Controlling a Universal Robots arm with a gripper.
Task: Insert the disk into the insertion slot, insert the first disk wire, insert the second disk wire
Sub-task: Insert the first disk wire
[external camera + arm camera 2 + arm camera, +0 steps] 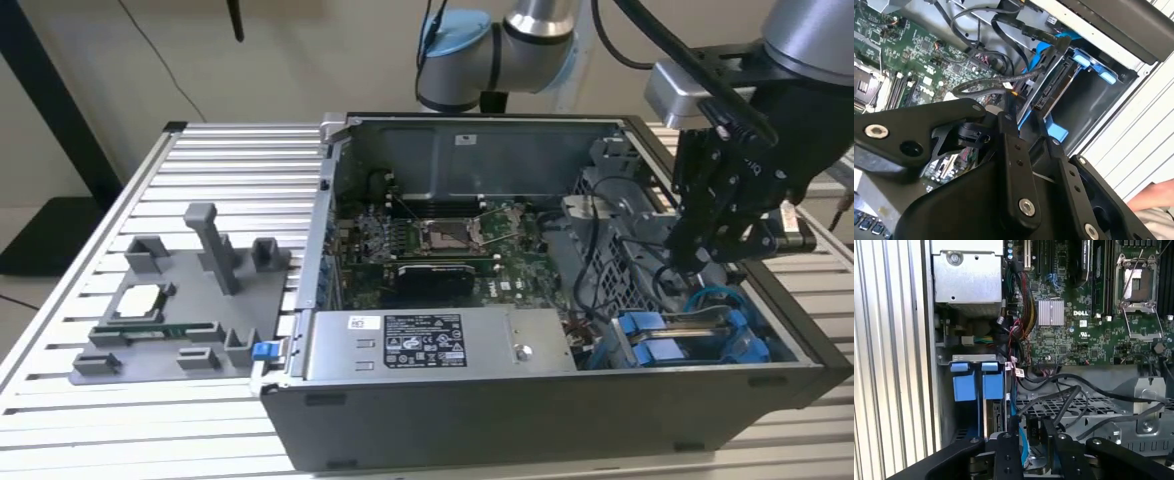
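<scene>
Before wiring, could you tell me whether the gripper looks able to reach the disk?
Probably yes: the gripper hangs close above the disk in the insertion slot, though black cables loop nearby.

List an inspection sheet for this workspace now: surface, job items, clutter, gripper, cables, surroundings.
Surface: slatted metal table carrying the open computer case.
Job's things: disk sits in the insertion slot, connector end exposed.
Clutter: grey fixture plate beside the case, holding a processor chip and a memory stick.
Grippers: gripper hangs low inside the case, close to the disk's connector end.
Cables: black wires loop loose near the disk; blue cable by the slot.
Surroundings: plain wall and a dark stand behind.
</scene>
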